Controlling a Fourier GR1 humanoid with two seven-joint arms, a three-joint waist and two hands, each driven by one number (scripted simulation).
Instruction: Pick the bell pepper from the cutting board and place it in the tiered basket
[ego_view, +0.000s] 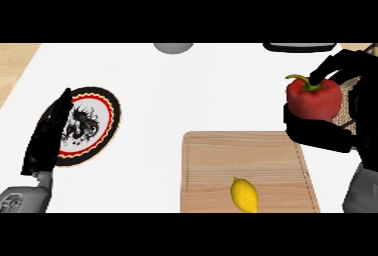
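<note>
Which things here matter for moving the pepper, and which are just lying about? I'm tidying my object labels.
Part of the job:
bell pepper, held up in the right hand
tiered basket, at the right edge

Lying about:
lemon on the board
plate
left hand, open at the left edge

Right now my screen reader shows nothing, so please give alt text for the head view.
The right hand holds a red bell pepper beyond the cutting board, where a lemon lies. The left hand rests open beside a patterned plate.
</note>
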